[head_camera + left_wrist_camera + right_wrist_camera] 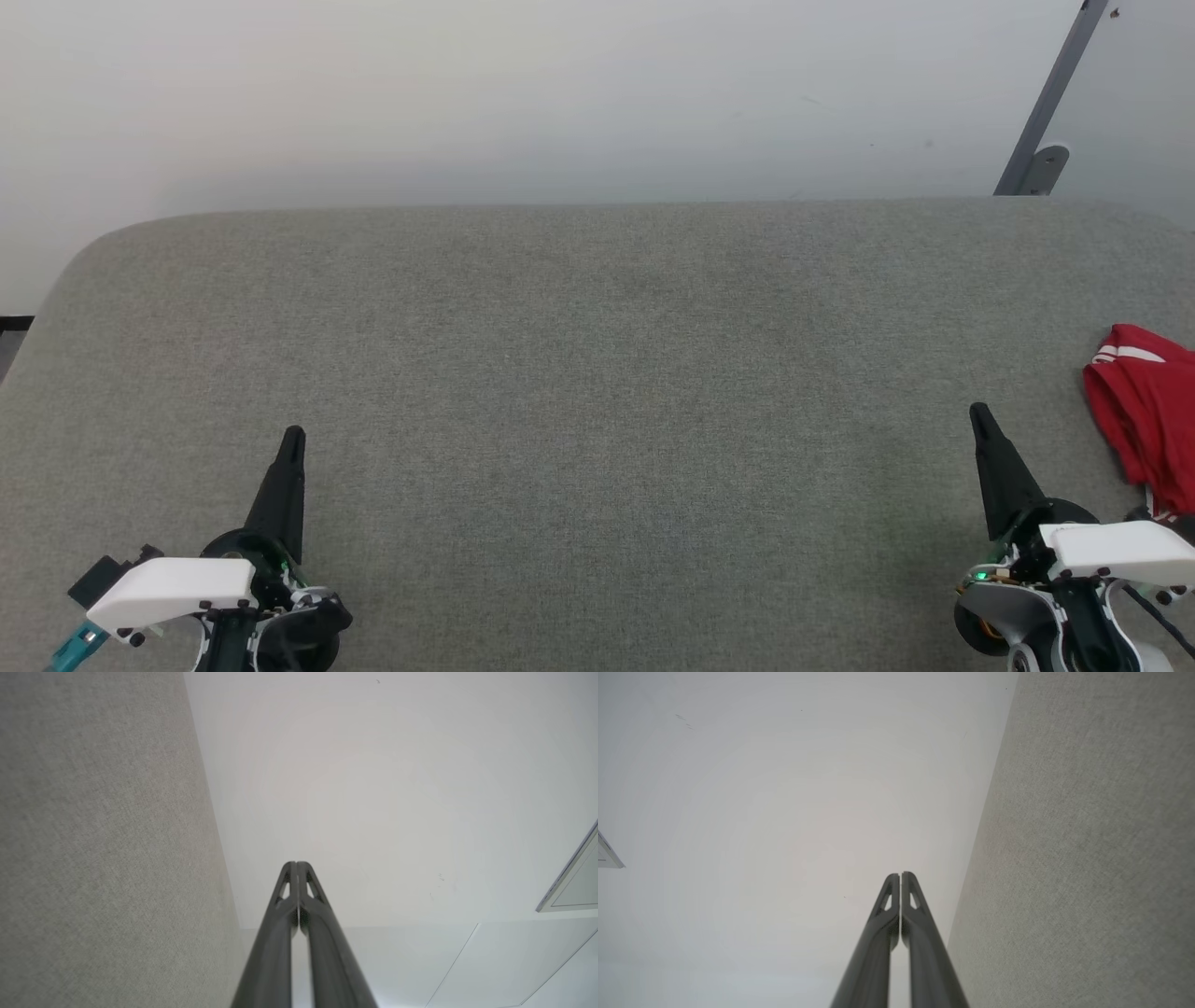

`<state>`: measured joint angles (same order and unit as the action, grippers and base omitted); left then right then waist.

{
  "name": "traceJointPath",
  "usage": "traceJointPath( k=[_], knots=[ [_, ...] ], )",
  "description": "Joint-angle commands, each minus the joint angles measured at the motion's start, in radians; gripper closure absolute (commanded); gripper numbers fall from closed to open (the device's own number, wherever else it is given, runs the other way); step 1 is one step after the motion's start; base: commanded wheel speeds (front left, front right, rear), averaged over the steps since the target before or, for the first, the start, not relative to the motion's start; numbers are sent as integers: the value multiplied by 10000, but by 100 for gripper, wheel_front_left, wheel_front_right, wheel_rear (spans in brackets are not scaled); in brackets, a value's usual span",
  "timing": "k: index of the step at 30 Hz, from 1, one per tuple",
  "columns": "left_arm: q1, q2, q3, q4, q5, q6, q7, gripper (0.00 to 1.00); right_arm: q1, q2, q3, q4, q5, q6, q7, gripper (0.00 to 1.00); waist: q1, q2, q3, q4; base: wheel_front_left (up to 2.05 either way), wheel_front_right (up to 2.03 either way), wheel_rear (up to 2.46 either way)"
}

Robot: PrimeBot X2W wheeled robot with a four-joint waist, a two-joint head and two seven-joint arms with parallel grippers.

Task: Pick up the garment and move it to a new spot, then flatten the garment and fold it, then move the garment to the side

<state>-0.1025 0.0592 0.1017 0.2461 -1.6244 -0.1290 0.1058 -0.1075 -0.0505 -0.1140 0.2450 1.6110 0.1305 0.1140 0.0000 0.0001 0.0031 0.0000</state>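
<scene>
A bright-red garment (1141, 411) lies bunched at the right edge of a grey cloth-covered table (597, 373), a strip of white trim showing on its far fold. The head view's right border cuts it off, so its full spread cannot be told.

Just to its left, and apart from the cloth at the tip, the right gripper (980, 416) points toward the table's far edge, its two dark fingers pressed together on nothing. The garment's near end runs down to the white wrist casing (1111, 546) of that arm; whether the two touch cannot be told.

Well apart, toward the near left corner, the left gripper (293, 441) points the same way, likewise closed and empty. The broad middle of the table lies between them. Behind the far edge rises a pale wall (560, 93), with a slanted grey metal bar (1050, 103) at the far right corner.

From the head, each pair of fingers reads as a single dark spike. The wrist views look along them and show the contact: the left arm's fingers (280, 933) meet along their tips, table cloth to one side, wall and a framed panel (572, 877) beyond. The right arm's fingers (924, 942) meet the same way, grey cloth beside them.
</scene>
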Motion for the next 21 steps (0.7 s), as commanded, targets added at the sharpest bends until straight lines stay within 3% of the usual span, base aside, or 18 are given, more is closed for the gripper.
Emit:
traceJointPath(
  k=[1,21],
  knots=[
    [-129,-25,40,-5,58,-31,32,100,-38,18,-6,27,35,2,12,100,0,-1,0,0,0,0,0],
    [-132,-47,68,-3,75,-31,63,100,-38,18,-6,27,36,4,11,100,0,-1,0,0,0,0,0]
  ],
)
